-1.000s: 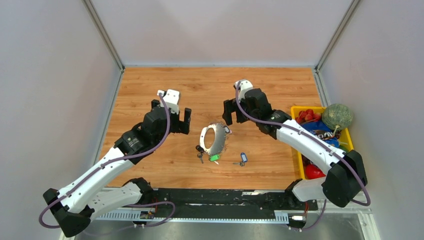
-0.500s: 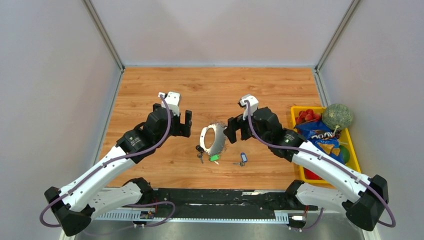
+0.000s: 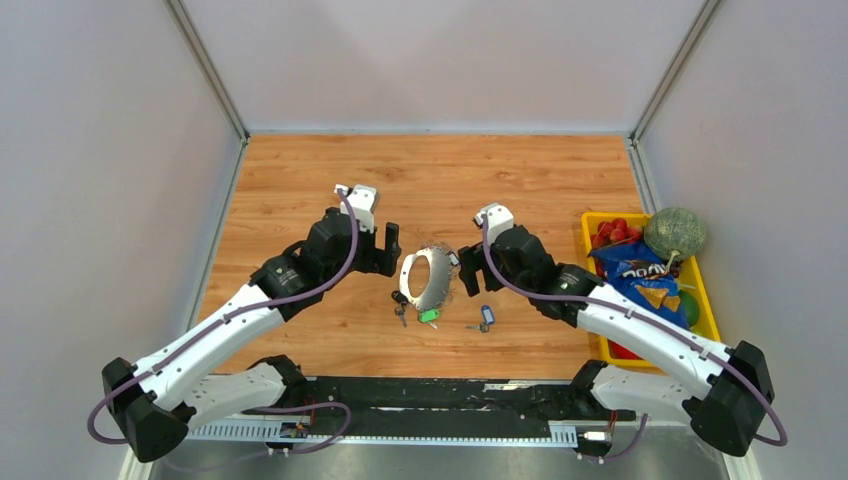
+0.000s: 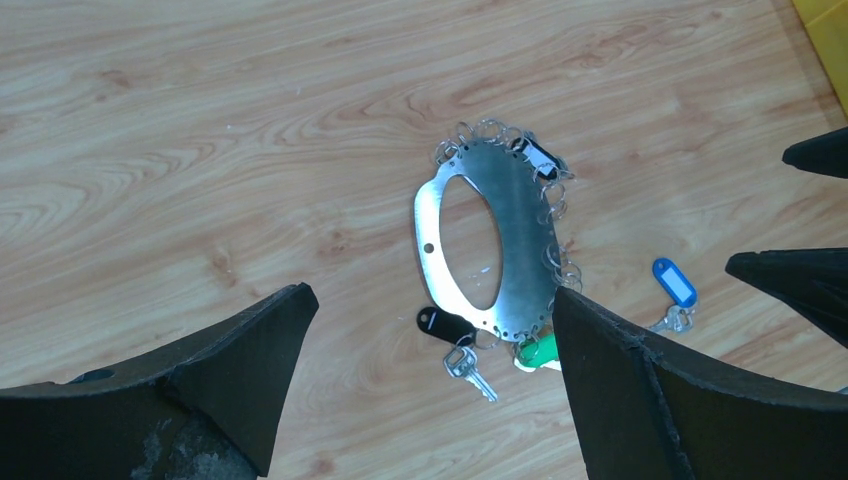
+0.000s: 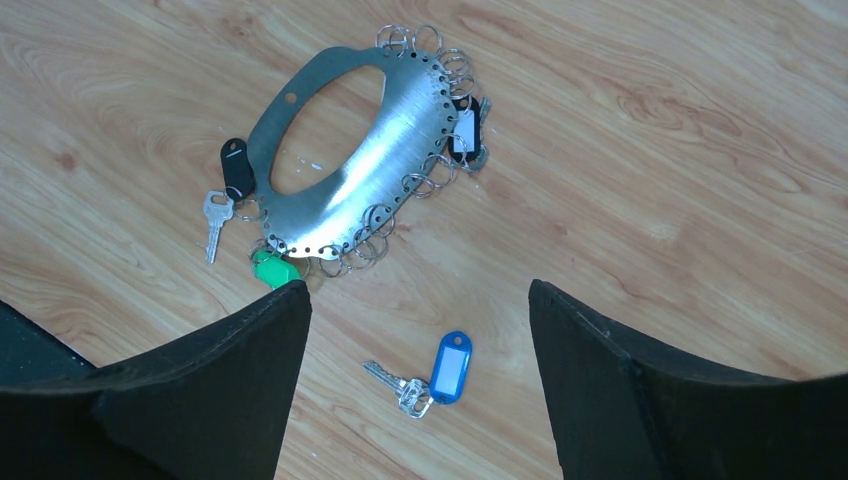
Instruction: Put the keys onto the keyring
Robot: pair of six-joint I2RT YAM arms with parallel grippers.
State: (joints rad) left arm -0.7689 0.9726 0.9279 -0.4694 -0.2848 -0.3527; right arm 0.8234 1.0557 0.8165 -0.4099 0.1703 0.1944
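Top view: keyring (image 3: 428,278) lies mid-worktop (image 3: 300,180). Left gripper (image 4: 428,300) sits at its 9 o'clock, jaws spread, holding nothing. Right gripper (image 5: 418,290) sits at its 3 o'clock, jaws spread, holding nothing. Blue-tagged key (image 5: 440,375) lies loose on the wood, apart from the ring, at 5 o'clock. Green tag (image 5: 272,268) and dark-tagged key (image 5: 235,165) are at the rim, 6–7 o'clock; threaded or not, cannot tell.

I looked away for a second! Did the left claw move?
Yes. The left gripper slid right, closer to the keyring, which stayed put on the table.
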